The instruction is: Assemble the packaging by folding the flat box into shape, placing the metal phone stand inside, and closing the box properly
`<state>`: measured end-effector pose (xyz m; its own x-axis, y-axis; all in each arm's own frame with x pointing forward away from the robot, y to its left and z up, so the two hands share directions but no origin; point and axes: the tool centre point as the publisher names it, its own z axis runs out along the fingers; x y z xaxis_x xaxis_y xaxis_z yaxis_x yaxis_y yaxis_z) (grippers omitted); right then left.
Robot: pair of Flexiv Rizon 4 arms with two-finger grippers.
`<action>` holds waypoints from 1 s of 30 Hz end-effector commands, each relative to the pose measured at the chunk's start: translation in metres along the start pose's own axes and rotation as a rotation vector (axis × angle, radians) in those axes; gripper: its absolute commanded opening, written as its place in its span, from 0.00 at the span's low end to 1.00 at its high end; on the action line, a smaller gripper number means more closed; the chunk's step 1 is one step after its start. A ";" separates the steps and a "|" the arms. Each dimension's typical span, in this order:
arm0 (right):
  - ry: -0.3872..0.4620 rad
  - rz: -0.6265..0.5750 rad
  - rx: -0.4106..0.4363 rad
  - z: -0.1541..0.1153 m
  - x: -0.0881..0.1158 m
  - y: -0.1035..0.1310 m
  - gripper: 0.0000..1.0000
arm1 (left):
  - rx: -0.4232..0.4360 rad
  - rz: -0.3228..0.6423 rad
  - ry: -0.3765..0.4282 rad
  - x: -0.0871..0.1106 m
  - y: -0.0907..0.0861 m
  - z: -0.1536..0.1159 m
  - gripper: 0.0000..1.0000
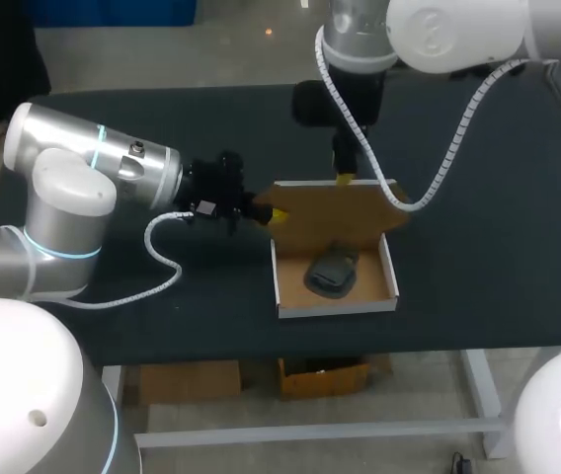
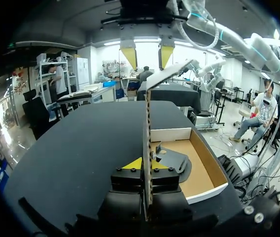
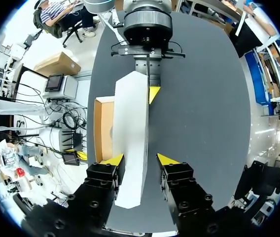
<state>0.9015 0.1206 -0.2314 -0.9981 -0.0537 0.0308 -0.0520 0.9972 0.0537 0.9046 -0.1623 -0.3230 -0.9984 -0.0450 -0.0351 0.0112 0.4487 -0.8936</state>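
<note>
The dark metal phone stand [image 1: 332,272] lies inside the shallow white cardboard box [image 1: 338,308] on the black desk [image 1: 478,257]. The box's stiff, brown-faced lid [image 1: 335,207] stands upright on the far wall, its long axis running side to side. The left hand [image 1: 273,214] is clenched on the lid's left end. The right hand [image 1: 344,179] is released, straddling the top edge, and looks best placed to fold the lid down.
</note>
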 end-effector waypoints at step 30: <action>0.056 0.003 0.024 0.024 0.003 0.004 0.41 | 0.003 0.001 -0.002 0.001 0.001 0.002 0.00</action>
<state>0.8941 0.1239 -0.2538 -0.9958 -0.0510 0.0764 -0.0485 0.9982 0.0339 0.9047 -0.1623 -0.3230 -0.9984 -0.0453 -0.0351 0.0110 0.4487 -0.8936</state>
